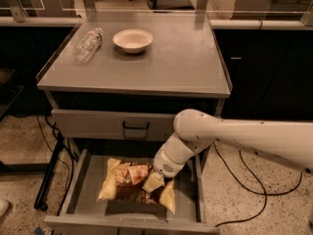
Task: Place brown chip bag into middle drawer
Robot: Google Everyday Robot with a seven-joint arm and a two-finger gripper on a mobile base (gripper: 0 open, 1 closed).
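The brown chip bag (128, 182), dark brown with pale yellow ends, hangs low inside the open middle drawer (88, 177), a wide grey drawer pulled out under the cabinet. My gripper (152, 181) reaches down from the right on the white arm (230, 133) and is shut on the bag's right part, above the drawer floor. The arm's wrist hides part of the bag's right edge.
On the cabinet top stand a white bowl (132, 39) and a lying clear plastic bottle (88, 44). The closed upper drawer front with a black bar handle (136, 128) sits just above the open drawer. Black cables (254, 180) lie on the floor at right.
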